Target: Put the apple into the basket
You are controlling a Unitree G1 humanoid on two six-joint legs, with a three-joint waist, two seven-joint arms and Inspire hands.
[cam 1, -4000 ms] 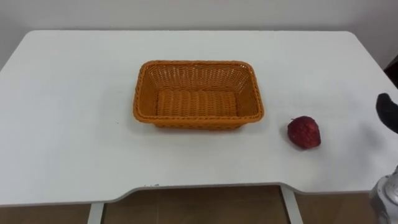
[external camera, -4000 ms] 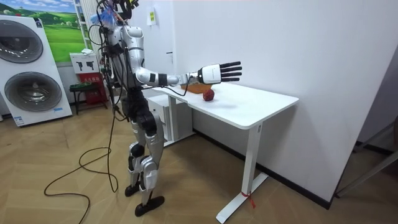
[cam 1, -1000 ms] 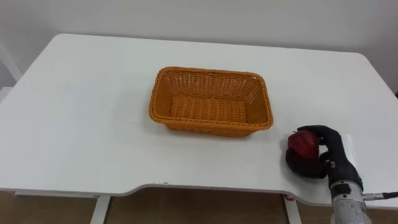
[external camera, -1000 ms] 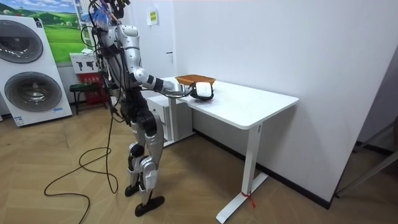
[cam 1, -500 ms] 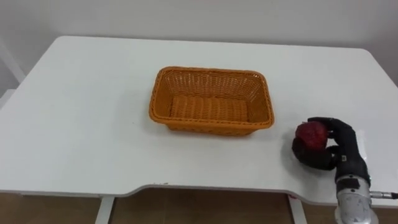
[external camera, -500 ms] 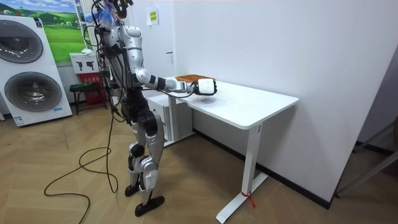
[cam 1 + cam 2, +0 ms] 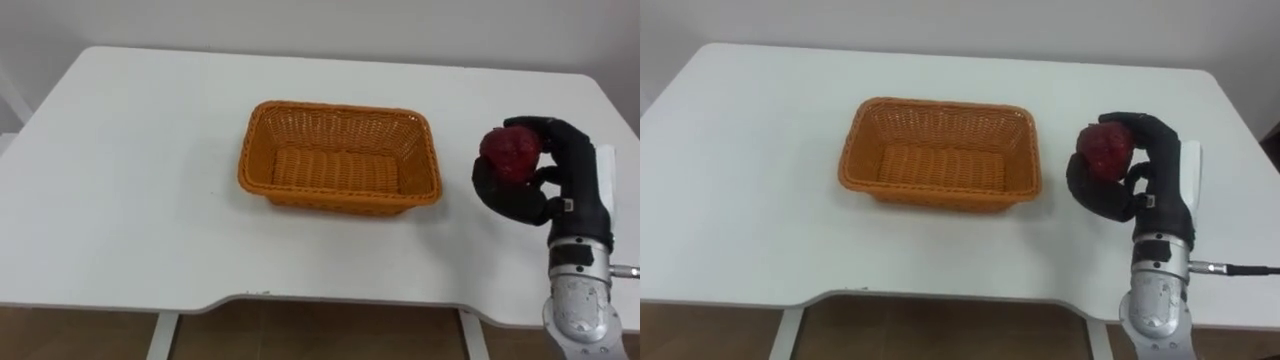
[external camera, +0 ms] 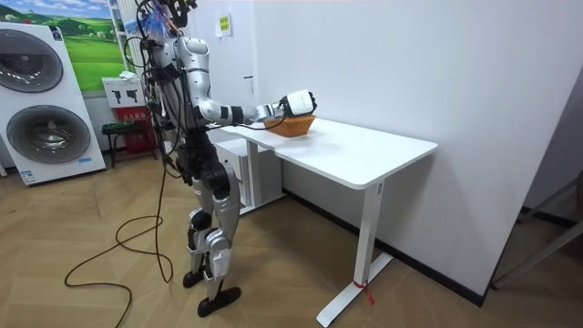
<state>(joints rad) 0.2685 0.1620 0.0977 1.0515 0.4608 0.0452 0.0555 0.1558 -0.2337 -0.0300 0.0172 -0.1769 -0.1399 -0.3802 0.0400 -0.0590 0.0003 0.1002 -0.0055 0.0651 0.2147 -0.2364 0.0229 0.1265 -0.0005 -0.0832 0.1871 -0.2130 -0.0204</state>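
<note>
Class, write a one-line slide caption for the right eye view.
The right robot hand holds a red apple above the table, beside the wicker basket.

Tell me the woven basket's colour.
The rectangular woven basket is orange, clearest in the left eye view.

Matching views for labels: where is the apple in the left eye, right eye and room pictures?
Left eye view: apple at the right, held in the right hand, right of the basket.
Right eye view: apple right of centre, in the right hand, right of the basket.
Room view: apple hidden by the right hand, which is above the basket.
Shared landmark: the orange basket.
</note>
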